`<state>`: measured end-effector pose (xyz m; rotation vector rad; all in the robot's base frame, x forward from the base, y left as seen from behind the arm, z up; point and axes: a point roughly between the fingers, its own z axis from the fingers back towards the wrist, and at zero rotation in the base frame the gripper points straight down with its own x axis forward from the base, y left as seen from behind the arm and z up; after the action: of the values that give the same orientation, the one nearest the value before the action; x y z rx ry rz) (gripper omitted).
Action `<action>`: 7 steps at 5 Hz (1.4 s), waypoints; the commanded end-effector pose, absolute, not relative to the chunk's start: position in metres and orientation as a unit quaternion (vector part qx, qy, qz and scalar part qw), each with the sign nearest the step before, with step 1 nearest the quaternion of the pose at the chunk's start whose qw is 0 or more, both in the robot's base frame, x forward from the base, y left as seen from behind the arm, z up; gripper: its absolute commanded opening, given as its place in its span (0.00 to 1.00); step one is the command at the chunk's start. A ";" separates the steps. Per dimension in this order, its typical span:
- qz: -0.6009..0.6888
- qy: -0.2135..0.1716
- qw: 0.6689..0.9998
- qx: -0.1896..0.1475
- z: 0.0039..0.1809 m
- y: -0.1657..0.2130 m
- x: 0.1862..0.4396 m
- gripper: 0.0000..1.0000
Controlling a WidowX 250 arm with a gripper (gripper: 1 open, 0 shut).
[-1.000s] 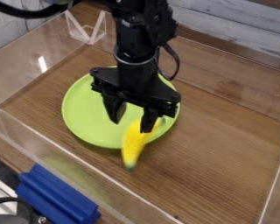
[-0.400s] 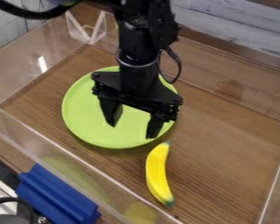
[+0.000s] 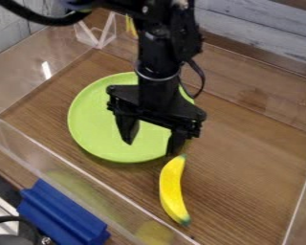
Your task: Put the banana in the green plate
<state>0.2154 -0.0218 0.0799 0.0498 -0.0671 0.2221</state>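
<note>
Camera view, and on the left sits the round, shallow lime-green plastic plate (image 3: 95, 120), resting on the brown wood-grain tabletop (image 3: 245, 144) toward its left edge. Over the plate's right rim hangs the black robot gripper (image 3: 156, 137), pointing straight down, fingers spread wide with nothing between them. Further right, near the front edge, the small curved glossy yellow banana (image 3: 175, 189) lies flat on the wood, just outside the plate.
</note>
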 end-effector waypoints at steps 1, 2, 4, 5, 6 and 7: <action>0.115 -0.045 0.992 0.019 0.083 -0.028 0.221 1.00; 0.119 -0.043 0.992 0.017 0.078 -0.032 0.220 1.00; 0.127 -0.040 0.991 0.012 0.064 -0.040 0.217 1.00; 0.132 -0.039 0.990 0.008 0.053 -0.043 0.218 1.00; 0.136 -0.039 0.990 0.005 0.044 -0.045 0.218 1.00; 0.141 -0.038 0.989 0.004 0.035 -0.046 0.218 1.00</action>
<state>0.2141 -0.0438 0.0302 0.0170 -0.0520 0.2920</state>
